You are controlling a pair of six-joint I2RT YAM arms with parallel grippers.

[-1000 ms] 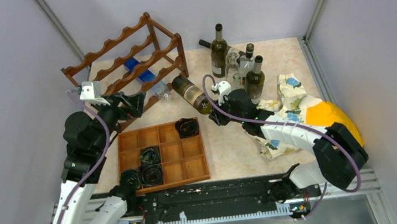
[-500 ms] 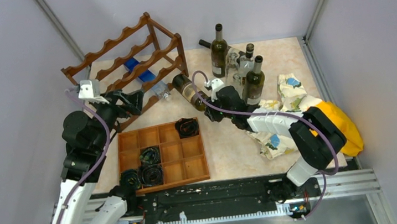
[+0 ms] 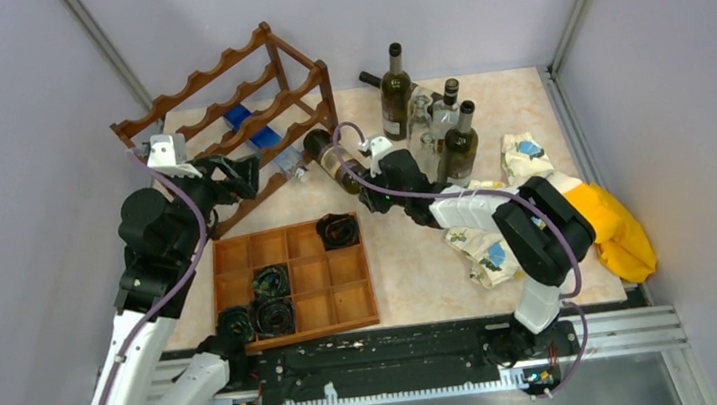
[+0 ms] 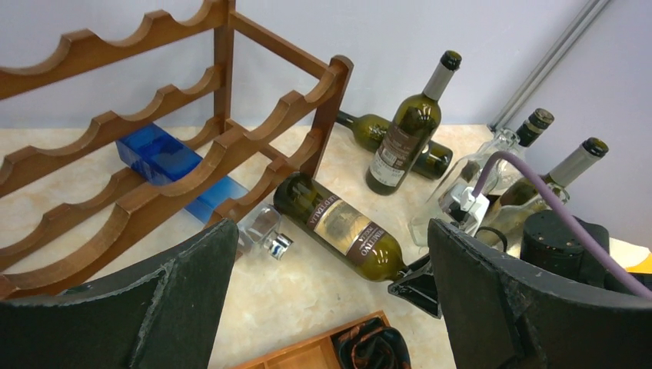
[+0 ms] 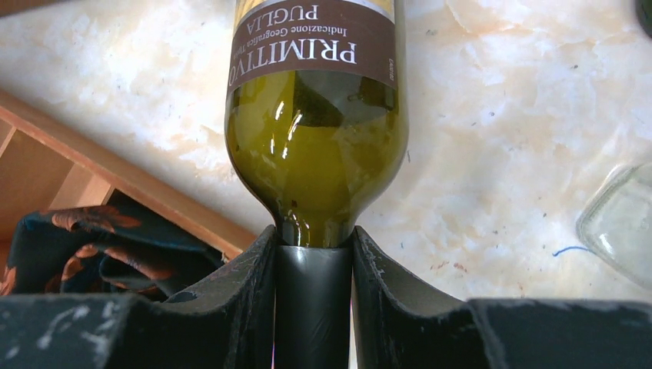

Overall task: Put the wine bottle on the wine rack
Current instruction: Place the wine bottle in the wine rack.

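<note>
Right wrist view: right hand [image 5: 314,244] clamped on the neck of the wine bottle [image 5: 315,131], which is held over the counter [image 5: 500,100] just beside the wine rack [image 4: 328,115], left hand [image 4: 330,257] gaping; I'd lift level, base into a scallop.

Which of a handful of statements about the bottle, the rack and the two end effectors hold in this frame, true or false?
1. The right end effector is shut on the neck of the wine bottle. True.
2. The wine bottle rests on the wine rack. False: it is held over the table, its base toward the rack's foot.
3. The left end effector grips a rail of the rack. False: it is open and holds nothing.
4. A blue bottle lies inside the rack's frame. True.
</note>
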